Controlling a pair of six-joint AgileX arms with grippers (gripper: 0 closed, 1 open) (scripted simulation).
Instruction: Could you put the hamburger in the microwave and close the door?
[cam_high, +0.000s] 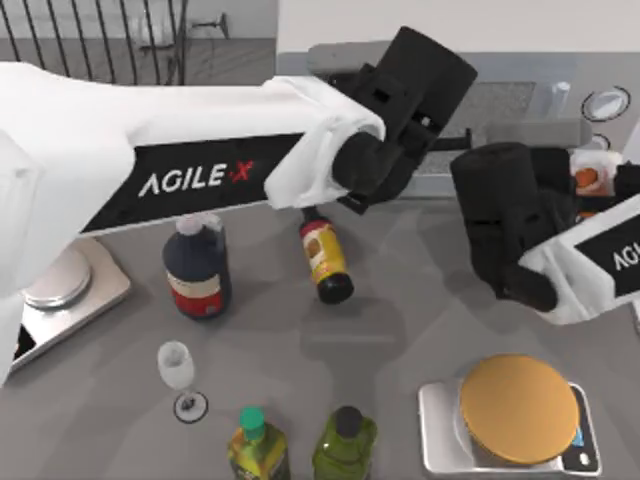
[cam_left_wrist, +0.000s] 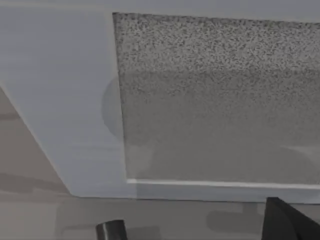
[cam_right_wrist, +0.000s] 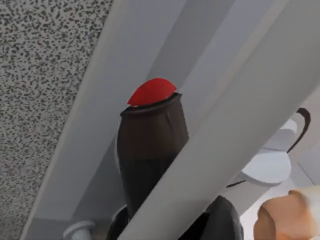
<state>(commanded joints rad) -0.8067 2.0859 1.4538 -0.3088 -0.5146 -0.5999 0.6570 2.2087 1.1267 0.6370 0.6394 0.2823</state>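
A small scale with a golden plate rests at the front right, far from both grippers. The microwave (cam_high: 520, 62) stands at the back. My left gripper (cam_high: 440, 120) is open right in front of the door (cam_left_wrist: 65, 100), with its fingertips (cam_left_wrist: 111, 230) just short of the speckled window (cam_left_wrist: 215, 100). My right gripper (cam_high: 490, 190) is shut on the white handle (cam_right_wrist: 240, 125) beside the dials (cam_high: 605, 102). A dark brown shape with a red top (cam_right_wrist: 150, 150) lies behind the bar. Whether the door is ajar I cannot tell.
A scale with a silver plate (cam_high: 60, 285) sits at the left edge. A dark bottle (cam_high: 197, 272), a brown bottle lying down (cam_high: 326, 262), a wine glass (cam_high: 177, 368) and two green bottles (cam_high: 258, 448) (cam_high: 345, 445) fill the middle and front. An orange-white pack (cam_high: 592, 175) is at the right.
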